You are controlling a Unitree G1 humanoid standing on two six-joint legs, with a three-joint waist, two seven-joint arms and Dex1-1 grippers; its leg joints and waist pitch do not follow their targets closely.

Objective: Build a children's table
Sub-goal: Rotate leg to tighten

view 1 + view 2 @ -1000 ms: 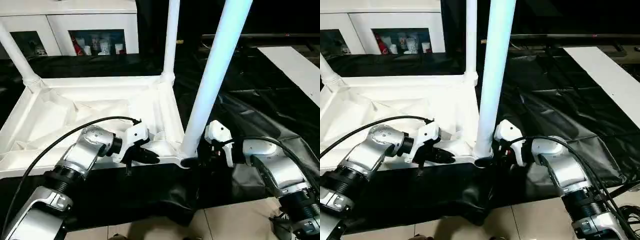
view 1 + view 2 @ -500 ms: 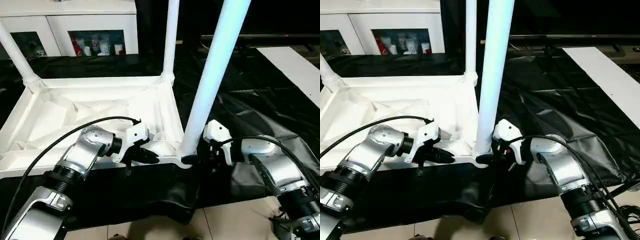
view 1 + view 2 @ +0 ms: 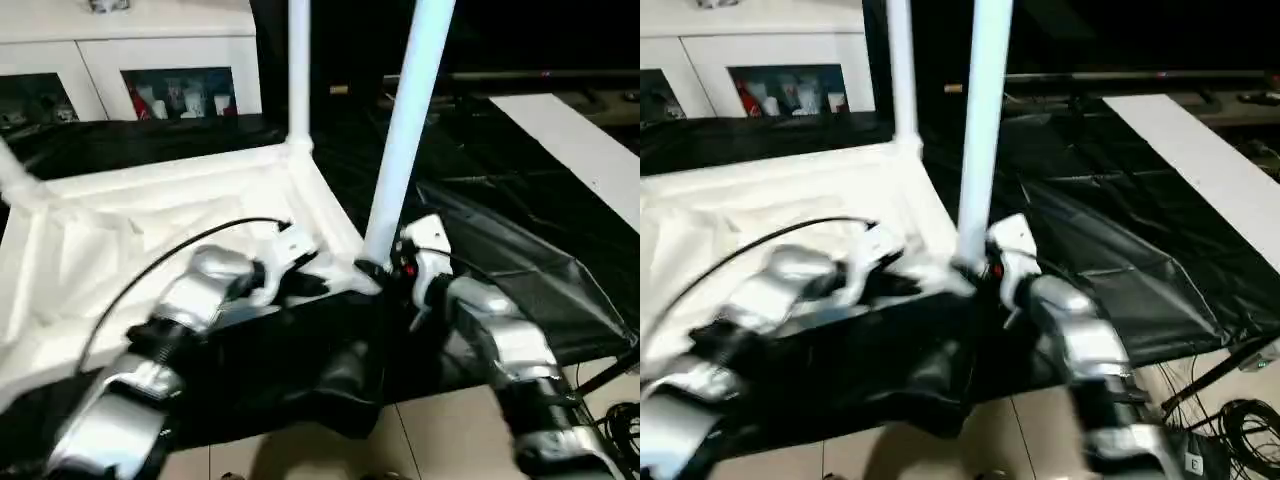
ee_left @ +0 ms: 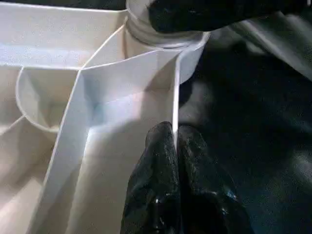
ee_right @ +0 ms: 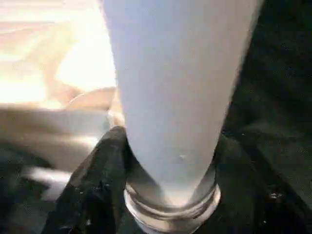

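The children's table lies upside down: its white tabletop (image 3: 150,230) rests ribs up on the black sheet. A near leg (image 3: 405,120) stands in the front right corner socket, a second leg (image 3: 297,70) at the far right corner, a third (image 3: 15,180) at the far left. My left gripper (image 3: 310,285) is shut on the tabletop's thin front rim wall (image 4: 175,92), one finger (image 4: 156,161) on each side. My right gripper (image 3: 385,272) hugs the near leg (image 5: 175,87) just above its socket collar (image 5: 170,207), black fingers (image 5: 105,161) pressed against both sides.
A white cabinet (image 3: 150,60) with glass doors stands behind the work table. A long white board (image 3: 575,140) lies at the far right on the crumpled black sheet (image 3: 500,230). The table's front edge drops to tiled floor, with cables (image 3: 1230,430) at the lower right.
The whole picture has shifted as the camera moved. My right gripper's fingers have closed in on the near leg's base. The left gripper keeps its pinch on the rim.
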